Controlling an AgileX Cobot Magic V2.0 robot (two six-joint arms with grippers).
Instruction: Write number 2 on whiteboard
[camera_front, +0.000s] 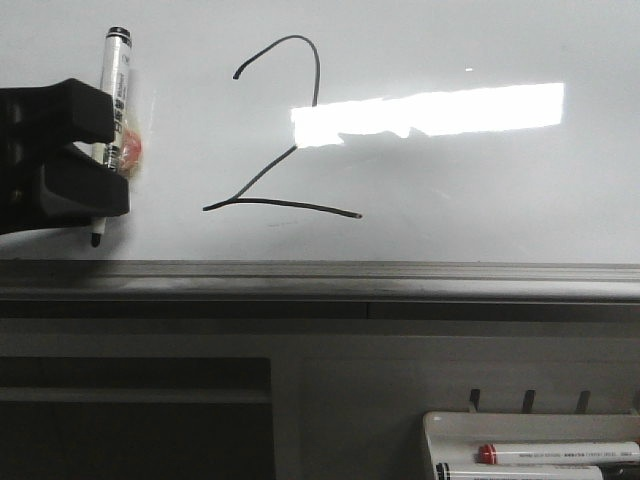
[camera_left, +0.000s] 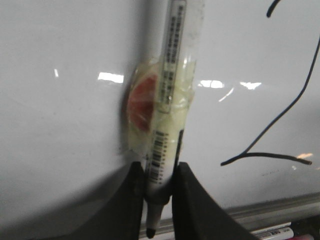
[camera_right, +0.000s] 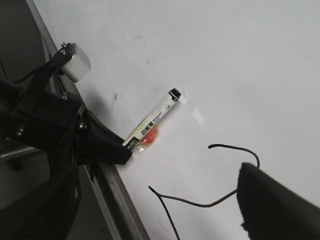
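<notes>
Gripping a white marker (camera_front: 113, 100) between two black fingers, the left tool (camera_front: 95, 150) sits at the left edge of the front view, the marker upright with its black tip pointing down and its capless end up, against the whiteboard (camera_front: 450, 200); an orange-red blob wrapped in clear tape (camera_front: 130, 152) clings to the marker's barrel just beside the fingers. Right of the marker, apart from it, stands the number 2 (camera_front: 285, 135), drawn in thin black line with a hooked top, a diagonal and a long base, its right part crossing a bright rectangular reflection (camera_front: 430, 112). Below the board runs a grey ledge (camera_front: 320, 275), and at the lower right a small white tray (camera_front: 440, 440) holds two markers, one red-capped (camera_front: 555, 453). From the left wrist view, the two fingers (camera_left: 127, 200) close on the marker (camera_left: 170, 100) near its tip, the taped orange patch (camera_left: 142, 107) above them, with part of the number 2 (camera_left: 270, 140) off to the side on the board (camera_left: 65, 125). From the right wrist view, the left tool (camera_right: 107, 150) holds the marker (camera_right: 155, 120) on the board (camera_right: 225, 60), the number 2 (camera_right: 200, 202) lies near it, and both dark fingers of the right tool (camera_right: 275, 205) show, wide apart, so it is open
</notes>
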